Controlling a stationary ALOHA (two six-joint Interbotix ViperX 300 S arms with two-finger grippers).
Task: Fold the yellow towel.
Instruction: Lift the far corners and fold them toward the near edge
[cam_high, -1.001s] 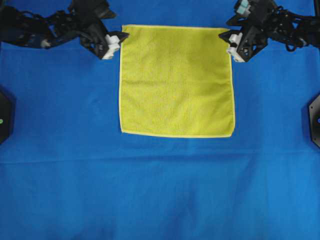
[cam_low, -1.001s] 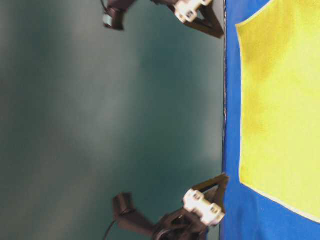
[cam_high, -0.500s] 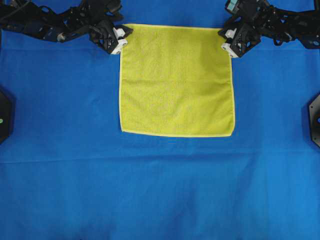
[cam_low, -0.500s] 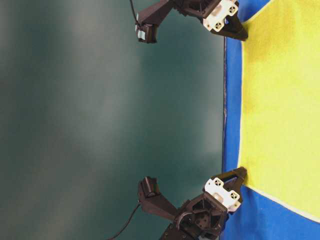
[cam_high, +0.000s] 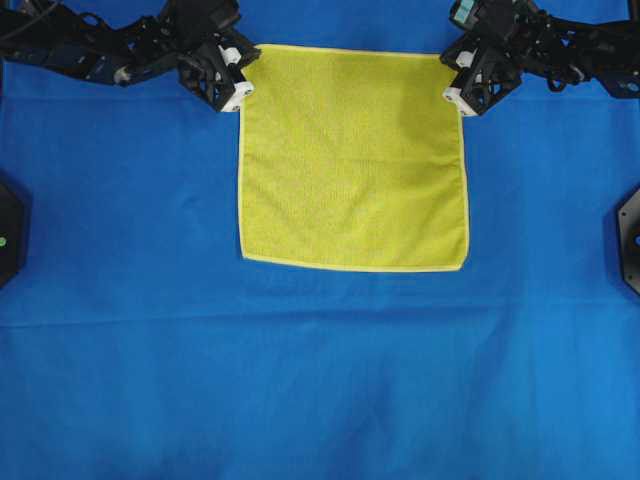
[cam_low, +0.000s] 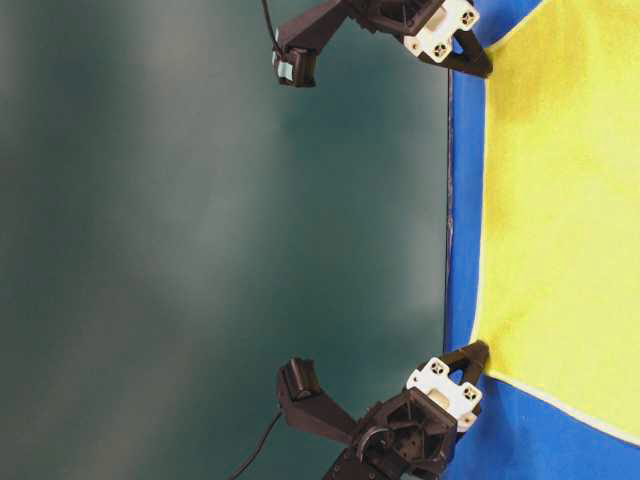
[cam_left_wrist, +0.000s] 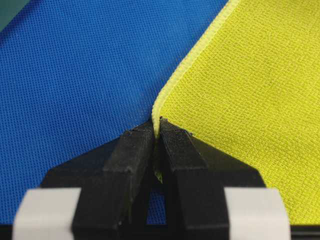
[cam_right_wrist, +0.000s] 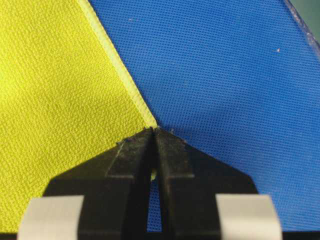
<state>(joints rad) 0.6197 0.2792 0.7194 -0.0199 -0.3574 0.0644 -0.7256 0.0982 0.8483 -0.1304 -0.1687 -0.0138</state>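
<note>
1. The yellow towel (cam_high: 352, 158) lies spread flat on the blue table cloth (cam_high: 300, 380), a square sitting in the far half of the overhead view, roughly centred left to right.

2. Its near hem runs straight across, with both near corners lying loose on the cloth and well apart from either arm.

3. Over on the left, the left gripper (cam_high: 243, 72) is down at the towel's far-left corner, and the left wrist view settles it: the two black fingers (cam_left_wrist: 131, 150) are clenched together with the pale hem pinched between their tips.

4. In that same wrist view the hem curves up out of the pinch and away to the far right, yellow weave on the right of it, blue cloth on the left.

5. Now the right side: the right gripper (cam_high: 453, 75) sits at the far-right corner, and the right wrist view shows its fingers (cam_right_wrist: 135, 150) pressed tight on the very tip of that corner, a sliver of yellow caught in the seam between them.

6. From the table-level view both grippers (cam_low: 478, 350) touch down right at the far edge of the table, each one meeting a towel (cam_low: 560, 200) corner.

7. The far hem stretches straight between the two grips, with no slack showing from overhead.

8. Both black arms reach in from the far left and far right.
</note>
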